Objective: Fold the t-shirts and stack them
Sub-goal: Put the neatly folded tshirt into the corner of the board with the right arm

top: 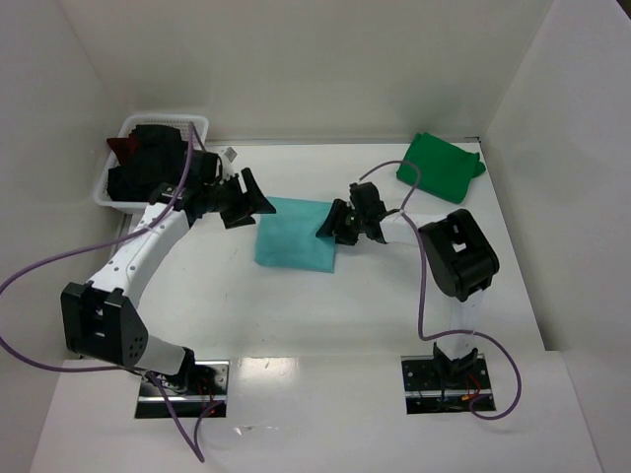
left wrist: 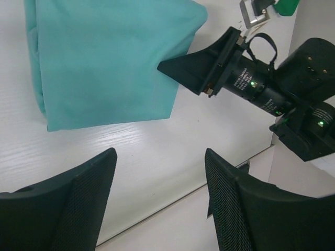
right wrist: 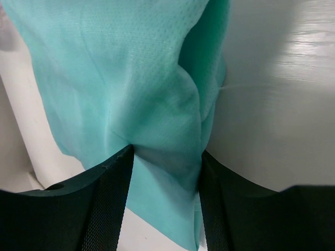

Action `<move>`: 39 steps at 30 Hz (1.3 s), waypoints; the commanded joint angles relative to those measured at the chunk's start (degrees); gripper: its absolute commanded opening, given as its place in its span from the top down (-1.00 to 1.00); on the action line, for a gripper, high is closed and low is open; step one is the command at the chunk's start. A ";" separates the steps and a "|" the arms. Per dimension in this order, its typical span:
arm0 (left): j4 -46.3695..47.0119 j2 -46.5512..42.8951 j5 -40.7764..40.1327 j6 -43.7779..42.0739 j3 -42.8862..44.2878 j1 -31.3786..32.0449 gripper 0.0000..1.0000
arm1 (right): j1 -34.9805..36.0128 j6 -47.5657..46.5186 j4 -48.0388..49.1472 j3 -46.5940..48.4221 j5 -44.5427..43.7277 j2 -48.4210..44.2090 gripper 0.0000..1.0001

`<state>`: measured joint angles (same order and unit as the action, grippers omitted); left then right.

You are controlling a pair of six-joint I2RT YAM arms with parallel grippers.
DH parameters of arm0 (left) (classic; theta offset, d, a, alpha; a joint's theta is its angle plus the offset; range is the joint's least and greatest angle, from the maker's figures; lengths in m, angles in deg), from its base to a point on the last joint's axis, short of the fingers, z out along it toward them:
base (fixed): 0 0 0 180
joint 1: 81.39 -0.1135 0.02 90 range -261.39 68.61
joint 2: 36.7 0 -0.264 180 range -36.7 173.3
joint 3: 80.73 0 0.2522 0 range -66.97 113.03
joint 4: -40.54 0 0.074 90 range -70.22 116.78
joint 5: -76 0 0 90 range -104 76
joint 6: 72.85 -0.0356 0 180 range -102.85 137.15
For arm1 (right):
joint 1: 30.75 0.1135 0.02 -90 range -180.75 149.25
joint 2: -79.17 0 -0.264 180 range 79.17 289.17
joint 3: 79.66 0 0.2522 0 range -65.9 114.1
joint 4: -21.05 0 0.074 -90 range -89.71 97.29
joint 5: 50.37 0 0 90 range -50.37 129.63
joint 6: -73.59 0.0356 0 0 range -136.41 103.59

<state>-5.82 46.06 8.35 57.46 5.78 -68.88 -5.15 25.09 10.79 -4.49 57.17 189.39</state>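
Teal soft-cloth t-shirt (top: 294, 233), folded square, lies flat on the white worktop (top: 325, 315) right of the white lattice basket (top: 163, 119). Our right claw (top: 333, 229) straddles its edge away from the basket; left claw (top: 251, 202) gapes wide, empty, basket-side. We'd lift slow so the layers don't slip apart.

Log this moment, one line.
left gripper: open, clear of cloth | right gripper: part open around teal t-shirt edge | teal t-shirt: folded, centre | green t-shirt: far right corner

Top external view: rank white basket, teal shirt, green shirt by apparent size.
1. white basket: largest, though partly covered.
2. teal shirt: clearly larger than the green one.
3. green shirt: smallest.
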 commanded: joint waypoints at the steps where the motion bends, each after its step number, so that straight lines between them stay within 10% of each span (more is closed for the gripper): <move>1: -0.97 -2.78 0.68 -1.29 -0.50 -0.21 -0.52 | 1.99 1.13 0.80 -0.86 -0.92 3.17 -0.14; 7: -1.59 -3.31 0.68 -1.29 -0.50 -0.21 -0.52 | 4.10 2.36 0.27 1.08 -3.73 5.19 -0.10; 18: -2.12 -3.84 1.29 -3.04 -0.42 -1.43 -0.52 | 5.16 4.11 -7.81 8.81 -5.59 9.14 1.00; 25: -0.72 -5.42 5.15 -5.25 -0.42 -3.72 -0.52 | 3.68 2.03 -14.31 15.13 -13.23 5.02 1.00; 39: 3.86 -5.42 13.42 -8.32 -1.65 -5.92 -0.52 | -16.00 -15.39 -33.57 56.79 -7.35 21.44 1.00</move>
<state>-4.27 42.17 19.15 50.95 4.23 -74.34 -17.83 13.83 -17.03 46.98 48.61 207.16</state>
